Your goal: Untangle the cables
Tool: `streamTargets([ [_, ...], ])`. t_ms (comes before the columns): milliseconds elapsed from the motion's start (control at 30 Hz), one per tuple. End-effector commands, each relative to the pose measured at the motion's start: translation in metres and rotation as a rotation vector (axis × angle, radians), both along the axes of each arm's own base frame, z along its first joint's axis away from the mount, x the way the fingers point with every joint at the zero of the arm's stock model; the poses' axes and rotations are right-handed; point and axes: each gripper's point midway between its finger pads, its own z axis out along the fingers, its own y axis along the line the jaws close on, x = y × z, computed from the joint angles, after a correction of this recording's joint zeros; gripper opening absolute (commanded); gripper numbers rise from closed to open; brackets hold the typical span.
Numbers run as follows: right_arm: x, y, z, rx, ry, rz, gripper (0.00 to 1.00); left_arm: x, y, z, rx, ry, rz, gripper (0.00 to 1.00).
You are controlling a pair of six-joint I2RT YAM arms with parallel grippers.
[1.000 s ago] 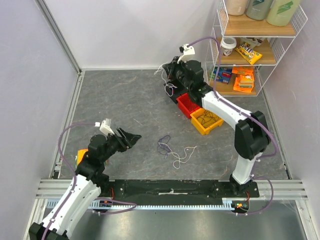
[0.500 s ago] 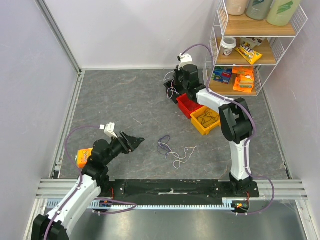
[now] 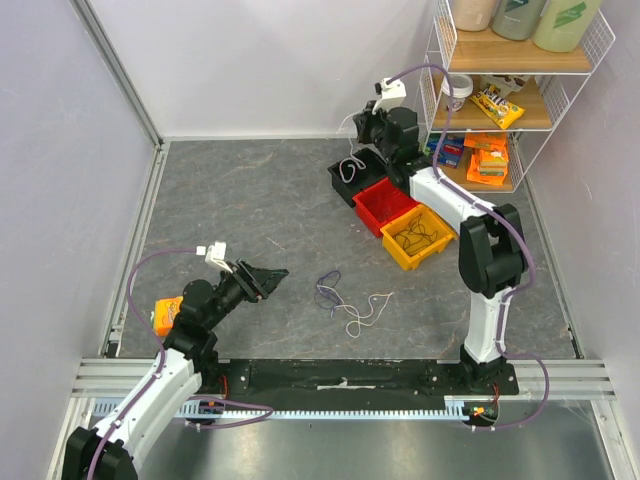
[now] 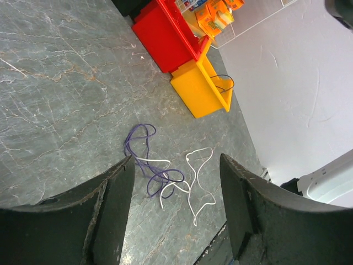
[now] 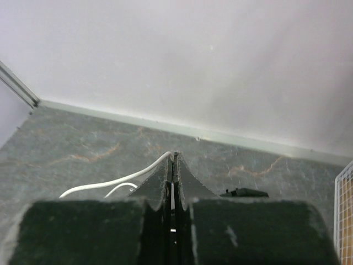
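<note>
Right tool (image 5: 174,165) pinches white cable (image 5: 118,180), hanging vertical; floor cables (image 4: 162,176) lie diagonal.

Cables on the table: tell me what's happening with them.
The right gripper is shut on a white cable, holding it up above the black bin at the far side of the table. The left gripper is open and hovers low, pointed at a loose purple and white tangle lying on the table. That tangle is not yet touched.

From above we see the whole table (image 3: 250,200), sharing its cables (image 4: 160,175) with our low left wrist view, while our right wrist view faces the back wall (image 5: 193,55).
</note>
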Motion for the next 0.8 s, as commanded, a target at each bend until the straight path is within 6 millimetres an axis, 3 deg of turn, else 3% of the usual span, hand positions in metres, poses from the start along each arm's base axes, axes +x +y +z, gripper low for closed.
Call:
streamTargets([
  [0,-0.012,-0.012,0.070,0.047,-0.156,-0.035,0.00,-0.004,0.003,-0.027,0.020,0.013,0.009,0.68],
  [233,0.014,-0.015,0.016,-0.022,-0.074,-0.063,0.00,-0.005,0.003,-0.028,0.023,0.018,0.004,0.69],
  [467,0.013,-0.025,-0.058,-0.125,0.041,-0.098,0.00,-0.004,0.003,-0.028,0.021,0.016,0.009,0.69],
  [633,-0.004,-0.027,-0.082,-0.204,0.100,-0.049,0.00,-0.006,0.003,-0.027,0.014,0.003,0.006,0.69],
  [767,-0.011,-0.043,-0.094,-0.275,0.146,-0.098,0.00,-0.008,0.003,-0.024,0.007,-0.014,0.000,0.69],
])
